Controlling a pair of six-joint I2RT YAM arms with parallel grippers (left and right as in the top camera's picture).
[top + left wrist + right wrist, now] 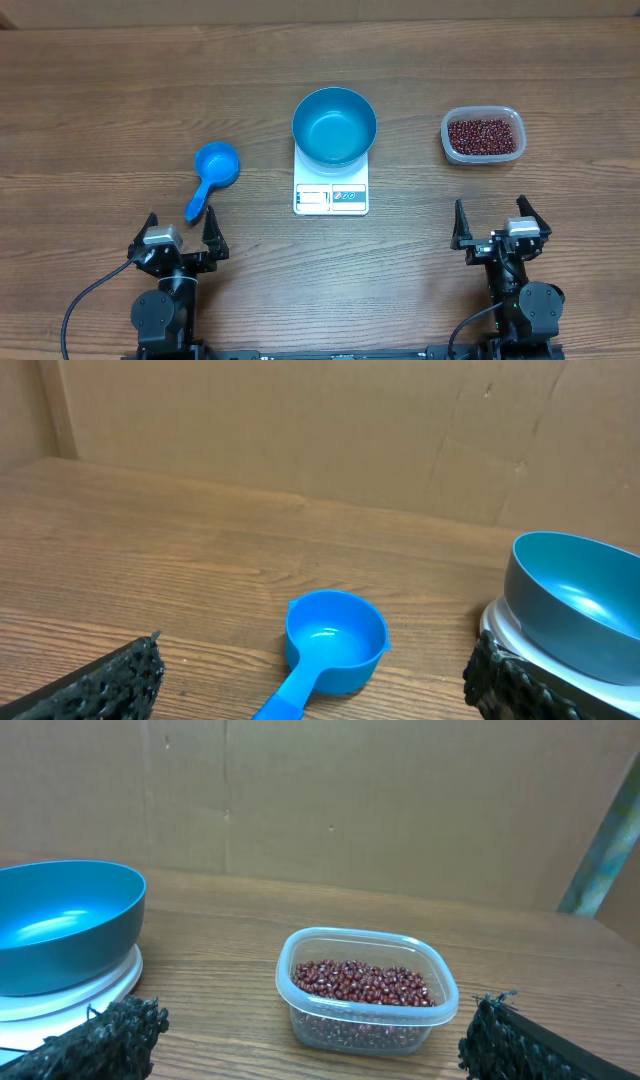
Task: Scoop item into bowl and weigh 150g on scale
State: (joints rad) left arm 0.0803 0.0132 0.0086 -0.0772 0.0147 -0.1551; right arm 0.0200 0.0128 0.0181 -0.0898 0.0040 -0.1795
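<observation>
Nearest, the left gripper and right gripper stand apart, empty. Just beyond the left lies the scoop: light, stiff, probably slick; take its handle. Farther, the bowl sits on the scale; the beans, loose and spill-prone, fill the tub.

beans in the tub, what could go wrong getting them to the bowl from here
The scoop lies far left, the beans far right in the clear tub, so a loaded scoop crosses the table and may spill. The bowl only rests on the small scale; a knock could shift it. The tub may slide when dug into.
</observation>
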